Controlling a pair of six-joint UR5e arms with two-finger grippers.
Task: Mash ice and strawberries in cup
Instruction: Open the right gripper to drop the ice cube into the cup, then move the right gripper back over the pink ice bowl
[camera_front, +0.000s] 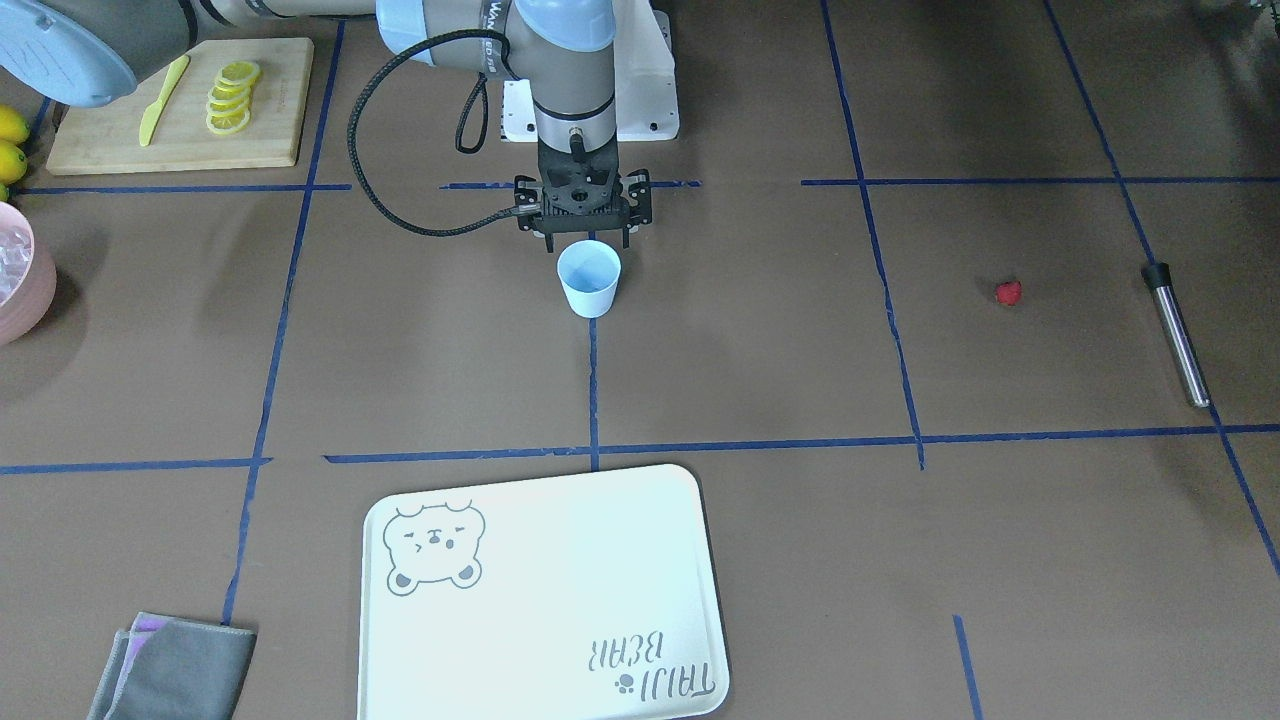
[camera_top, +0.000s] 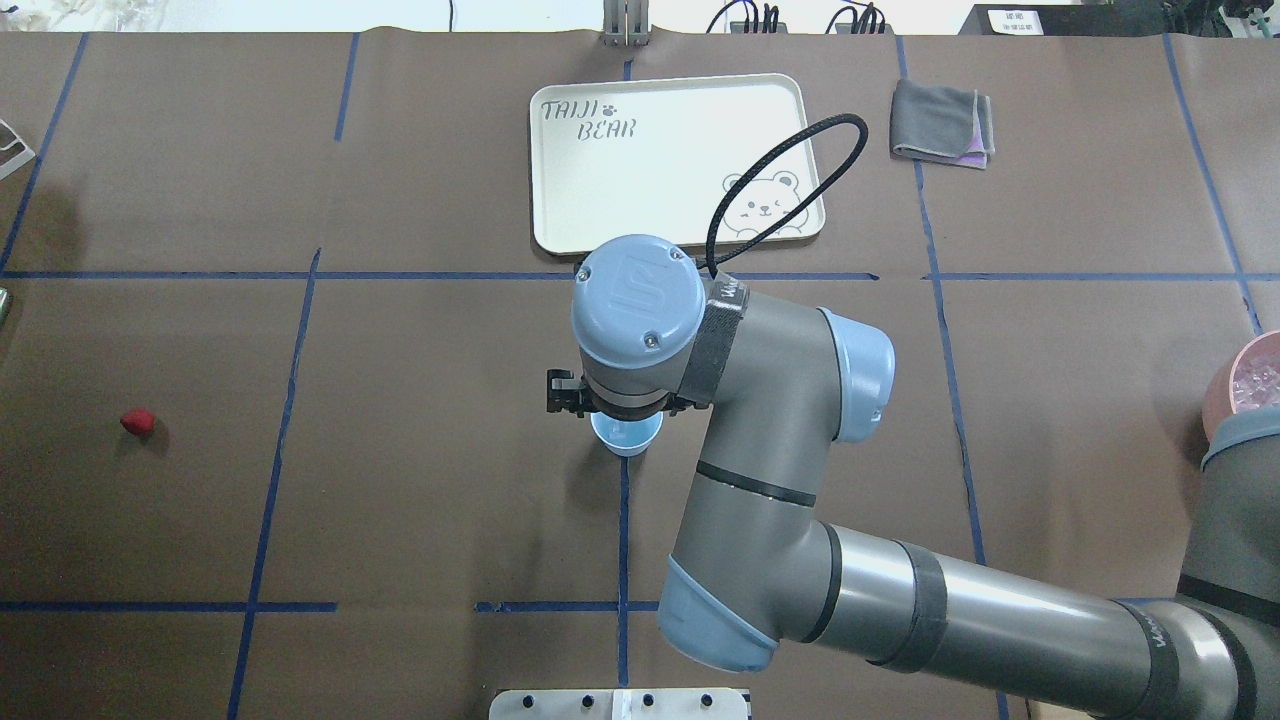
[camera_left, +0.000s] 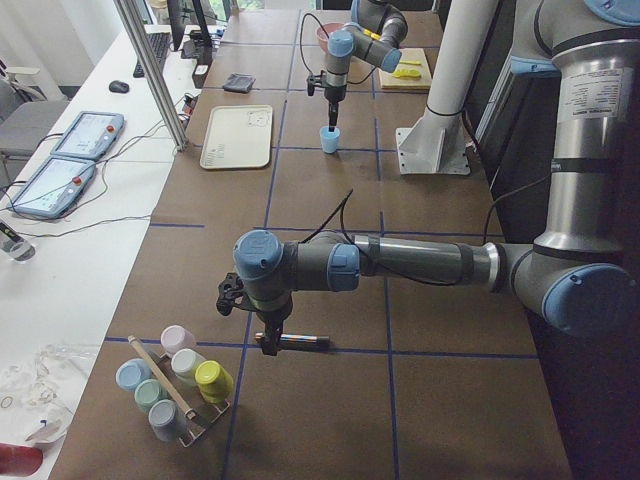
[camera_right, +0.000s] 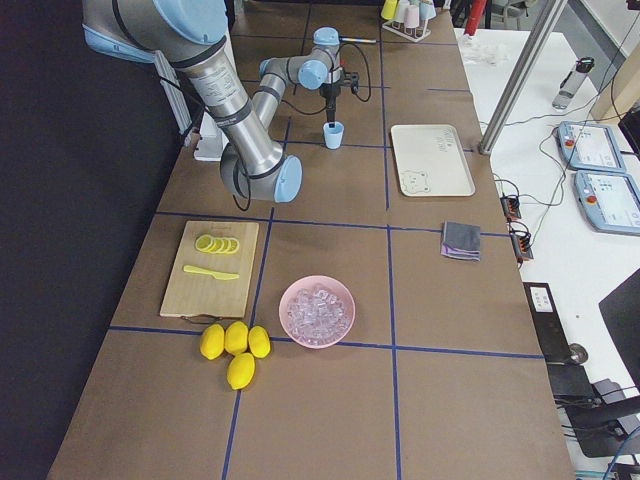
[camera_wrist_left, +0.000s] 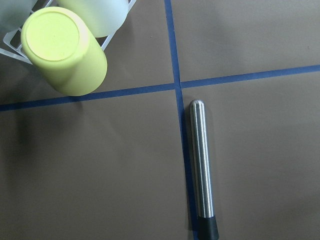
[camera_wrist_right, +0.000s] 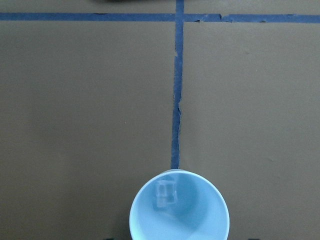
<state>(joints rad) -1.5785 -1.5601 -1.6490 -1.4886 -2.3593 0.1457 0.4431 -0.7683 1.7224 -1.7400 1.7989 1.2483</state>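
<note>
The light-blue cup stands upright at the table's middle on a blue tape line. In the right wrist view the cup holds one clear ice cube. My right gripper hangs just above the cup's rim on the robot's side, jaws spread and empty. More ice fills the pink bowl. The red strawberry lies alone on the table, far from the cup on my left side. My left gripper hovers over a steel muddler; whether it is open or shut I cannot tell.
A white bear tray lies across the table from the cup. A grey cloth sits near it. A cutting board holds lemon slices and a yellow knife, with whole lemons beside it. A rack of coloured cups stands by the muddler.
</note>
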